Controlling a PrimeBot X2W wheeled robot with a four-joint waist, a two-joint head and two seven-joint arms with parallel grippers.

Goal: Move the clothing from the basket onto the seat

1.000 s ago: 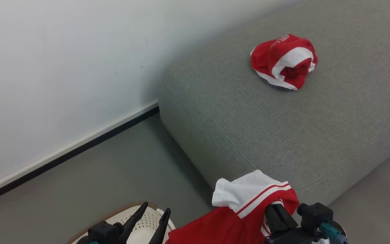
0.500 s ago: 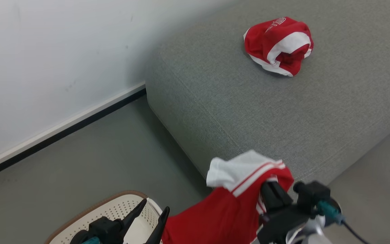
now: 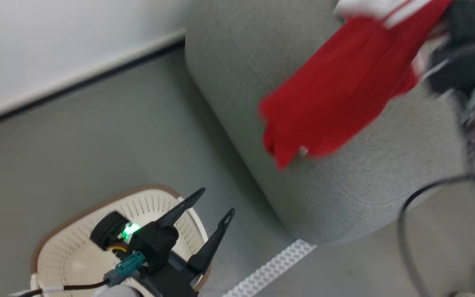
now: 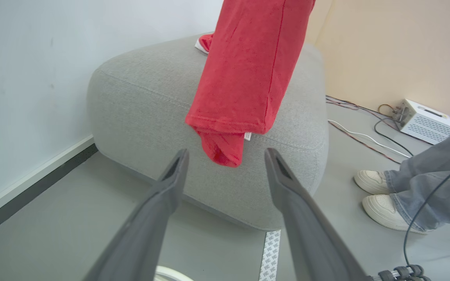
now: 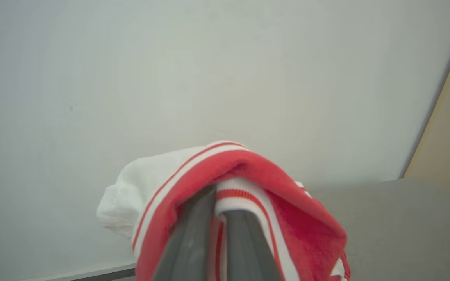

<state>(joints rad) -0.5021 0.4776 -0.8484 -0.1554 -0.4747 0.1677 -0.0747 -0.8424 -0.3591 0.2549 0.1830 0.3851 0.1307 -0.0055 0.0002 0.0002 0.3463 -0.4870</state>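
A red garment of the clothing (image 3: pixel 336 90) hangs blurred over the front edge of the grey seat (image 3: pixel 237 62), held from above by my right gripper (image 3: pixel 460 49). In the right wrist view that gripper (image 5: pixel 219 201) is shut on the red and white striped fabric (image 5: pixel 248 168). In the left wrist view the garment (image 4: pixel 244 78) dangles just above the seat (image 4: pixel 139 101), and another red piece (image 4: pixel 205 41) lies further back on it. My left gripper (image 3: pixel 217 201) stands open above the cream basket (image 3: pixel 56 231), its fingers (image 4: pixel 170 183) holding nothing.
A white wall with a dark skirting line (image 3: pixel 76 78) runs behind the seat. A perforated white strip (image 3: pixel 270 270) lies on the grey floor. A person's shoes (image 4: pixel 377 195), cables and a white box (image 4: pixel 424 121) are beyond the seat's right side.
The head camera has tipped down and shifted. My right gripper has lifted the red garment up and forward, and it now hangs free over the seat's edge. My left gripper stays open over the basket.
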